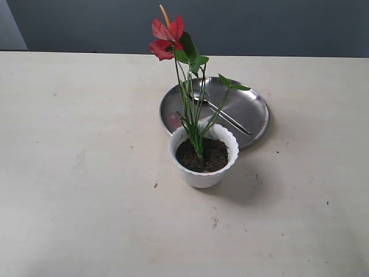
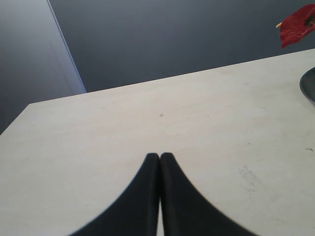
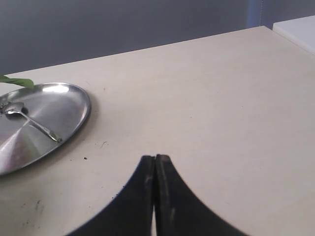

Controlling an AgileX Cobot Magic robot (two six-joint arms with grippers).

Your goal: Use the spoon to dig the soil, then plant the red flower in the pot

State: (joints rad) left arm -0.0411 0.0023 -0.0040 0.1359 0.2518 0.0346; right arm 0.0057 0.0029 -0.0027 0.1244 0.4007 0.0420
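Observation:
The white scalloped pot (image 1: 203,173) stands mid-table, filled with dark soil (image 1: 212,157). The red flower (image 1: 168,36) stands upright in the soil, its green stems rising from the pot; its bloom (image 2: 298,24) also shows at the edge of the left wrist view. The silver spoon (image 1: 222,113) lies on the steel plate (image 1: 253,109) behind the pot, and the spoon (image 3: 29,119) appears again in the right wrist view. My left gripper (image 2: 160,156) is shut and empty above bare table. My right gripper (image 3: 155,158) is shut and empty too, away from the plate (image 3: 74,105). Neither gripper shows in the exterior view.
A green leaf (image 1: 233,84) hangs over the plate. Small soil crumbs (image 1: 155,185) dot the table near the pot. A dark wall runs behind the table's far edge (image 1: 86,53).

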